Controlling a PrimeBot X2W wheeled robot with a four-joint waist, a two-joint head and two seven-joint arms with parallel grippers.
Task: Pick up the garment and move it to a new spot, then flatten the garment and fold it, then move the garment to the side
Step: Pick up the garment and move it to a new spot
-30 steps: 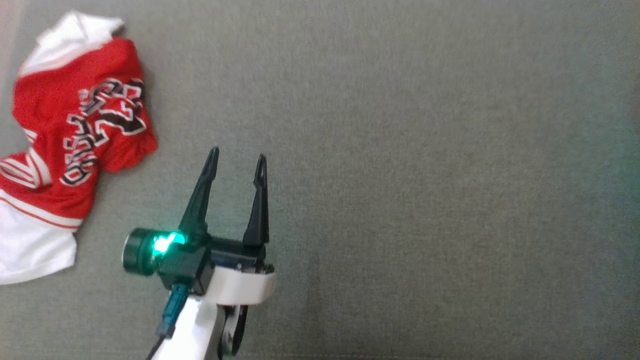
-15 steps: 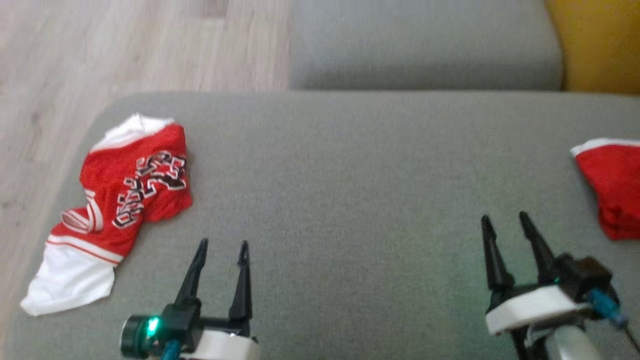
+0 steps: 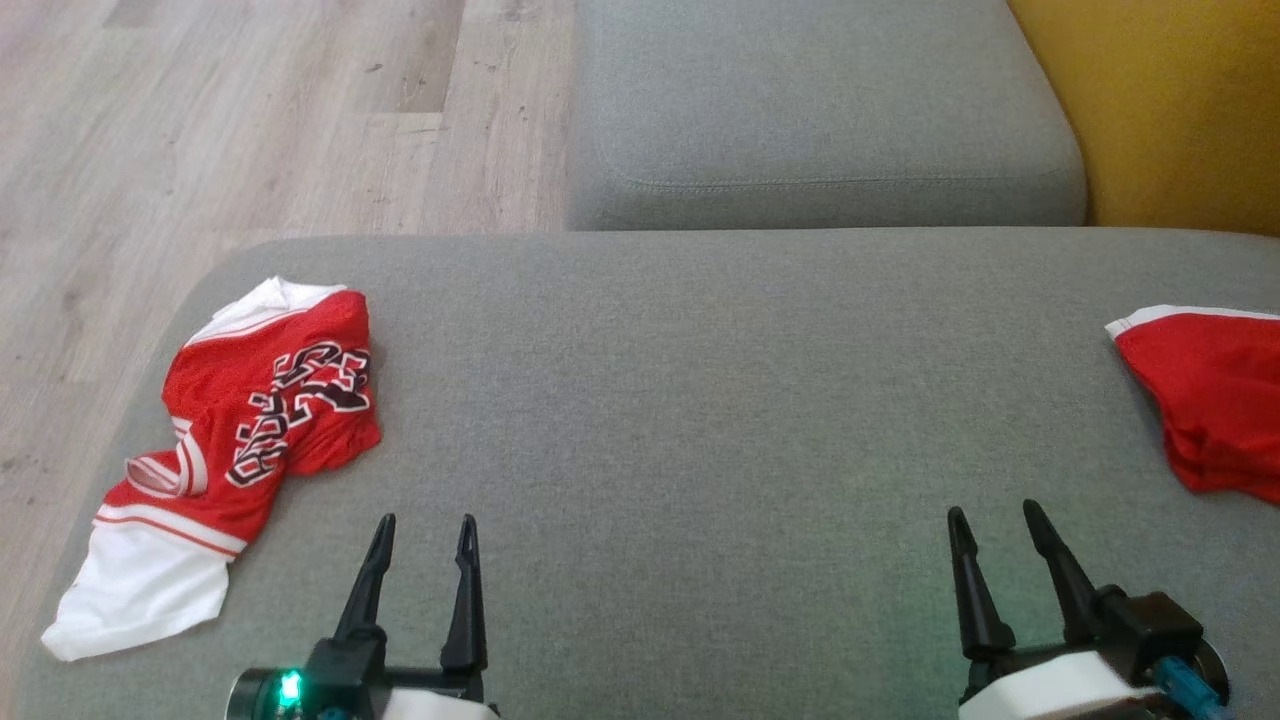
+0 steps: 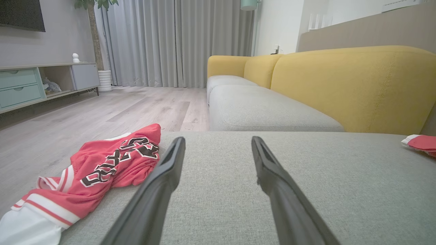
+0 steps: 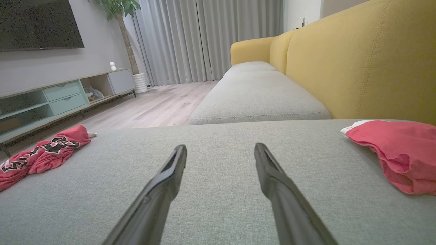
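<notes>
The red garment (image 3: 1210, 400) runs off the head view's right edge.

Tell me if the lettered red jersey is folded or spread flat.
Neither: the jersey lies crumpled on the grey cushion, its cloth bunched in wrinkles and the lettering buckled.

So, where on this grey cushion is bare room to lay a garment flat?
The wide middle of the cushion is bare, between the crumpled jersey at its left end and the red garment at its right edge. Those two ends are crowded.
</notes>
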